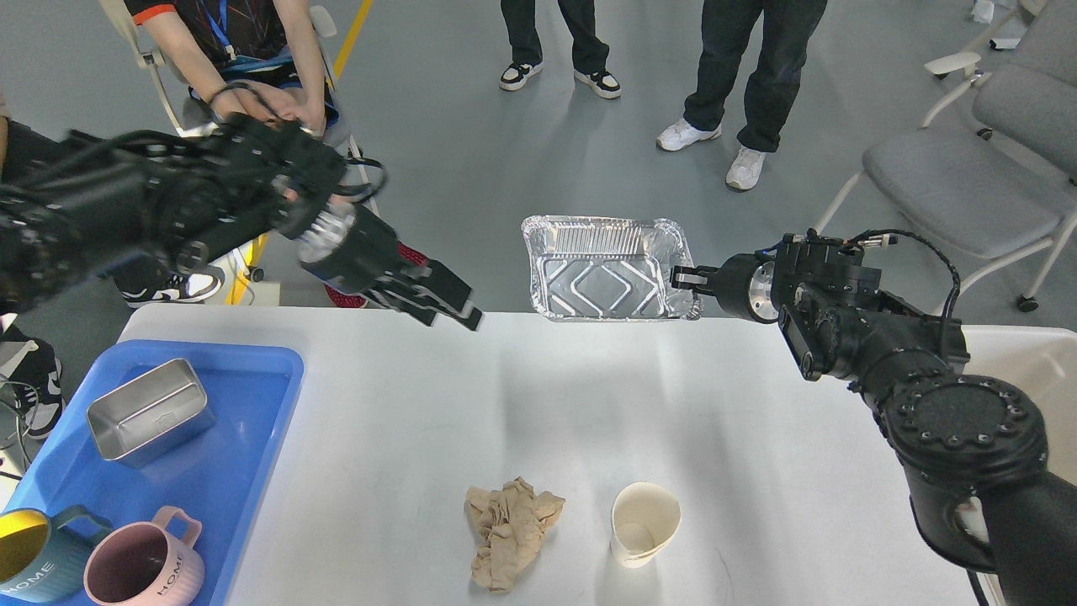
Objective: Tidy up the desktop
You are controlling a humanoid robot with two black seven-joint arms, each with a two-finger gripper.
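The white surface (522,404) fills the lower middle of the view, and it is the desktop in the task. Two black arms reach over its far edge. The left pincer (450,307) hangs just above the far edge, and its two fingers are spread apart with nothing between them. The right pincer (692,278) comes in from the right and pinches the right rim of one shiny foil tray (602,269), which is lifted up past the far edge of the surface. On the bare white top there is one crumpled brown paper napkin (509,534) and, just beside it on the right, one squashed paper cup (644,522) standing upright. They are near each other but do not touch. At the left side sits one blue plastic tray (252,404). Inside it there are three things: one empty metal box (150,412), one pink mug (147,564) and one dark teal mug (34,551) with a yellow inside. The two mugs stand close together at the near end. One grey chair (968,185) stands on the floor at the right.
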